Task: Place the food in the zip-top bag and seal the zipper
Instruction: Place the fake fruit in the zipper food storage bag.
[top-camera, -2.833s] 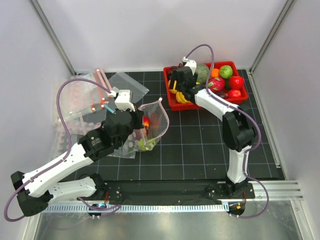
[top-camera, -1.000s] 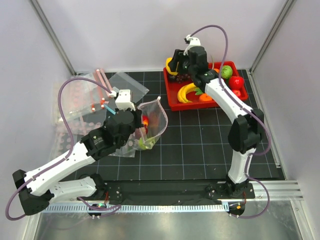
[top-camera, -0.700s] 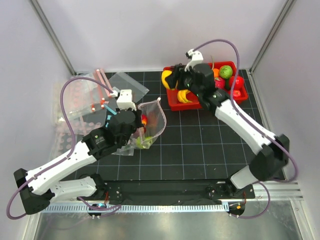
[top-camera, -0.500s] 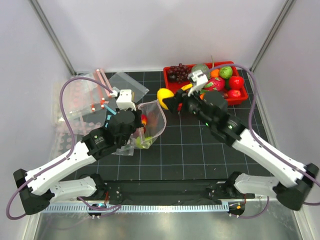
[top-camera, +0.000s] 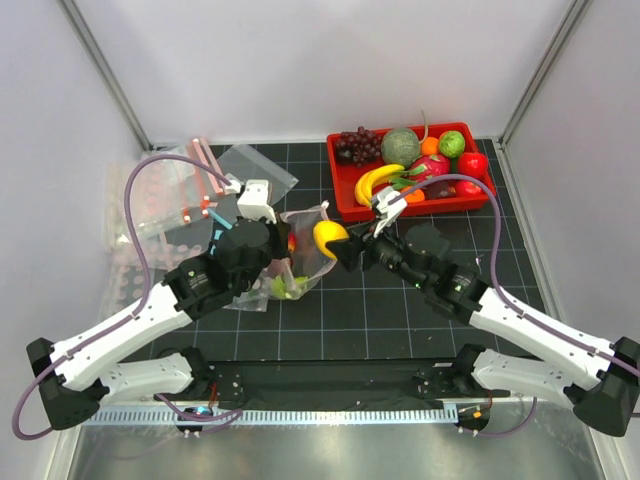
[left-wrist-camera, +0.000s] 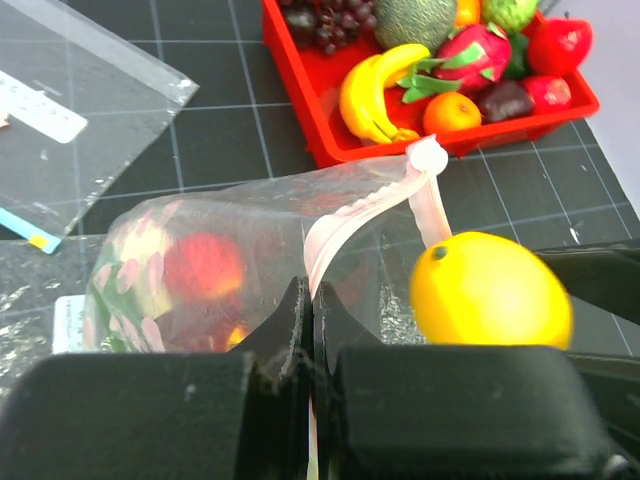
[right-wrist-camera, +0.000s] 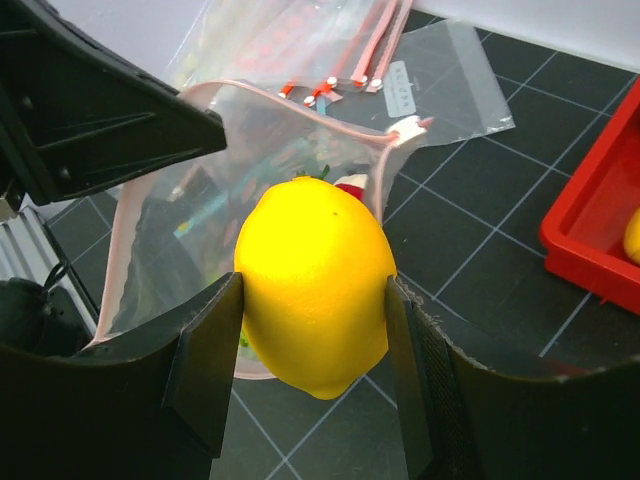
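Over the black gridded table (top-camera: 400, 310) the left gripper (left-wrist-camera: 310, 330) pinches the zipper (left-wrist-camera: 345, 215) of the zip-top bag (left-wrist-camera: 250, 215) tight, and the right gripper (top-camera: 341, 248), clamped on the lemon (right-wrist-camera: 315, 290) at the mouth, may push the soft rim shut and drop it outside.

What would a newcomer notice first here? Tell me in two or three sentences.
The bright yellow lemon clamped in the right gripper sits at the mouth of the clear zip-top bag mid-table. The left gripper pinches the bag's zipper edge, holding it open, with a red apple already inside. Behind, the red tray holds a banana, grapes and other toy produce.
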